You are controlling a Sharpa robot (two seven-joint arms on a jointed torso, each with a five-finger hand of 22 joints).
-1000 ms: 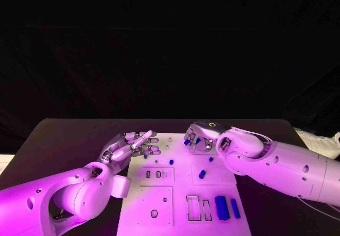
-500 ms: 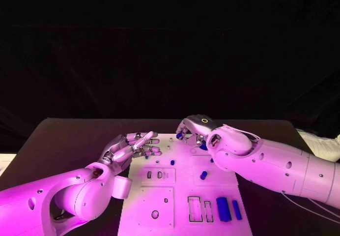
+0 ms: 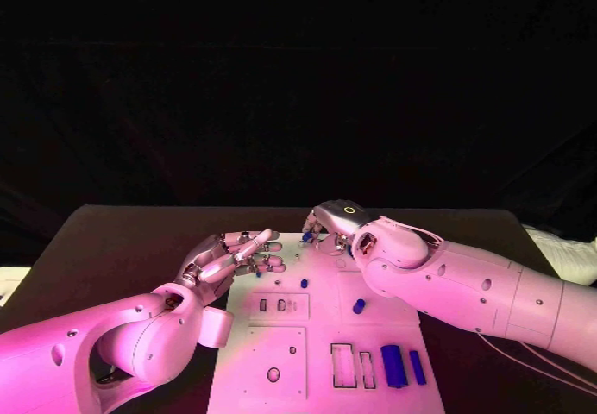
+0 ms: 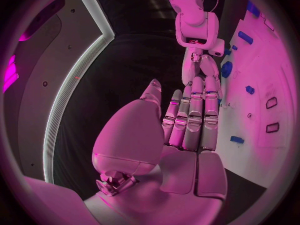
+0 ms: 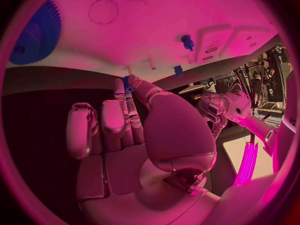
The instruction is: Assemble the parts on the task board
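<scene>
- Right hand (image 3: 326,226) hovers over the far edge of the white board (image 3: 326,345), fingers curled downward; the right wrist view shows a small blue part (image 5: 127,81) pinched at its fingertips (image 5: 122,92).
- Left hand (image 3: 236,257) hangs at the board's left far corner, fingers straight and close together, holding nothing.
- On the board near its middle stands a short blue peg (image 3: 358,305), with another blue peg (image 3: 304,283) closer to the left hand.
- Two long blue bars (image 3: 400,366) lie side by side at the board's near right, beside empty rectangular slots (image 3: 349,365).
- A blue gear (image 5: 32,35) sits on the board in the right wrist view.
- The board rests on the black bench (image 3: 112,241).
</scene>
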